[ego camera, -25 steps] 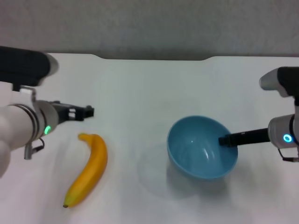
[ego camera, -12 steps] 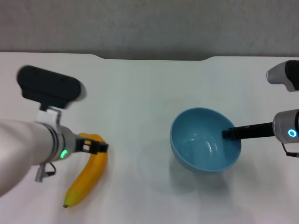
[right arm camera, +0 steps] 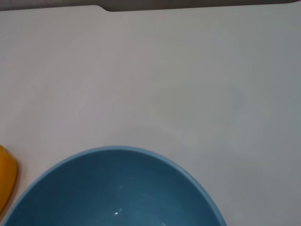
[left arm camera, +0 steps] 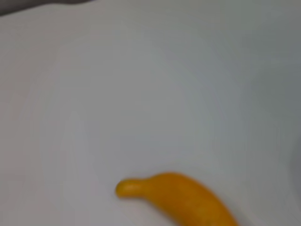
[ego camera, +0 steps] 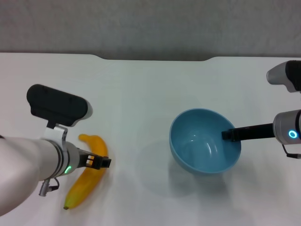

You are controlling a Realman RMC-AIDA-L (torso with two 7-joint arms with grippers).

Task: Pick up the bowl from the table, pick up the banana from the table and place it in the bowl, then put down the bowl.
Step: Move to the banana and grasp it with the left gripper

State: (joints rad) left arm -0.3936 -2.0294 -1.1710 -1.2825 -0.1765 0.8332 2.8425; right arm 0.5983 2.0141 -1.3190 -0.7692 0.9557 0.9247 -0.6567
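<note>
The light-blue bowl [ego camera: 200, 143] hangs tilted a little above the white table [ego camera: 141, 94], with its shadow under it. My right gripper [ego camera: 226, 135] is shut on the bowl's right rim. The bowl's inside fills the near part of the right wrist view [right arm camera: 117, 188]. The yellow-orange banana [ego camera: 87, 181] lies on the table at the front left. My left gripper [ego camera: 104, 163] is over the banana's upper middle, close to it. The banana's end shows in the left wrist view [left arm camera: 188, 200] and at the edge of the right wrist view [right arm camera: 5, 181].
The table's far edge has a shallow dark notch [ego camera: 155, 59] with a grey wall behind it. Bare white tabletop lies between the banana and the bowl.
My left arm has swung from behind the banana forward and down, so its gripper is now over the banana. The bowl has risen slightly in the right gripper.
</note>
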